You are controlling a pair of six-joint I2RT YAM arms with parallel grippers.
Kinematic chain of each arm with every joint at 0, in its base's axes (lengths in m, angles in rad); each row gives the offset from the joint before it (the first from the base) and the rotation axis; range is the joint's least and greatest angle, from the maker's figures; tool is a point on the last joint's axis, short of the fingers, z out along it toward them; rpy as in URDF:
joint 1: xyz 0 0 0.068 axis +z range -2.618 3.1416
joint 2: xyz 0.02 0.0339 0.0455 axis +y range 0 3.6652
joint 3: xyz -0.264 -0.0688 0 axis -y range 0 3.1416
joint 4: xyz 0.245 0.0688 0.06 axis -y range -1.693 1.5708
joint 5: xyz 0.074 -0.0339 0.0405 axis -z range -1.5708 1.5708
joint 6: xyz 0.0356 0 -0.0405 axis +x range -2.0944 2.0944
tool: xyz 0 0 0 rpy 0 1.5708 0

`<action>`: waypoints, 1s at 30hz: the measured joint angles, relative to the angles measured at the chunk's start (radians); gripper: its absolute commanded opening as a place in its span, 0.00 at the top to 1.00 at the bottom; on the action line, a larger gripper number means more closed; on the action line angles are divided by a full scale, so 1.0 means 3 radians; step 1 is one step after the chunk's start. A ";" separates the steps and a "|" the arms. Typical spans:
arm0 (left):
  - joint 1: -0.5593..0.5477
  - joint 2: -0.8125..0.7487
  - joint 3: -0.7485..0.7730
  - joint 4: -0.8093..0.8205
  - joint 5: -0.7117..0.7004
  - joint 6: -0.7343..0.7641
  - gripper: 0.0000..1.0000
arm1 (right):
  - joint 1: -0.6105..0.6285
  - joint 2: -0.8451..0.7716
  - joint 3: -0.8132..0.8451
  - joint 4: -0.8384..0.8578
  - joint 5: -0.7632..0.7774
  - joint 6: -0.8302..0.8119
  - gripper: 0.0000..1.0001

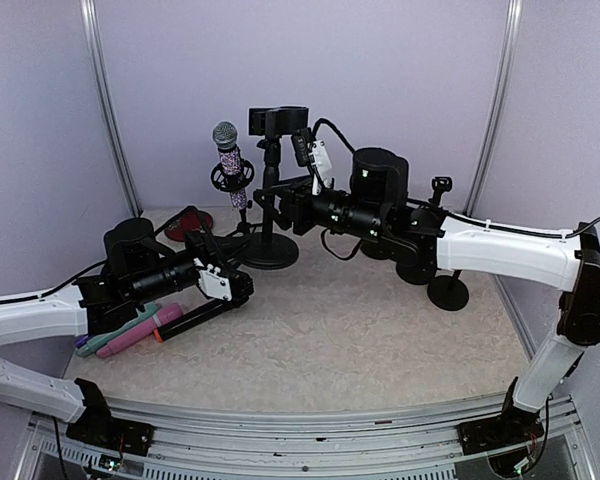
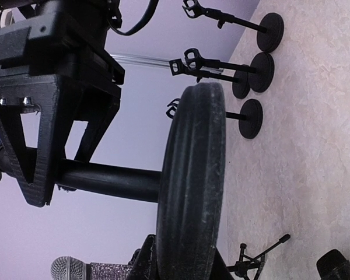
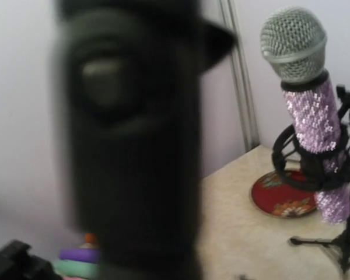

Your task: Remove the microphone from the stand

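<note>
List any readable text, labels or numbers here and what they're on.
None readable.
Left white tag: too small.
Right white tag: too small.
Black mic: blurred, nothing legible.
Sequined mic: no brand showing.
Red plate: pattern only.

Microphone: silver metal mesh head, dull sheen, body clad in lilac sequins, glittery; stand base: black, matt, ridged rim with pale scuffs; its pole: black, smooth, slight sheen; left tool: black plastic, matt, fine layered grain; table: beige, mottled, rough-looking; plate: red, glossy, patterned.
</note>
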 measured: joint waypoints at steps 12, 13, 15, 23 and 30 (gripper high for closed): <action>0.0172 0.0235 0.0051 0.0086 -0.0220 -0.0003 0.01 | -0.0010 0.0069 -0.0200 0.0192 0.0333 -0.0193 1.00; 0.0223 0.0277 0.0081 0.0072 -0.0249 -0.0042 0.01 | -0.0045 0.0072 -0.0281 0.0225 0.0390 -0.0223 1.00; 0.0331 0.0341 0.0164 -0.0010 -0.0270 -0.0146 0.01 | -0.0155 0.0107 -0.0450 0.0309 0.0492 -0.0292 1.00; 0.0702 0.0275 0.0510 -0.0600 -0.0137 -0.0600 0.01 | -0.0753 0.0881 -0.0682 0.1017 0.0984 -0.0741 1.00; 0.0896 0.0161 0.0674 -0.1353 -0.0112 -0.0998 0.01 | -0.1049 0.1727 -0.0281 0.1446 0.1291 -0.0989 1.00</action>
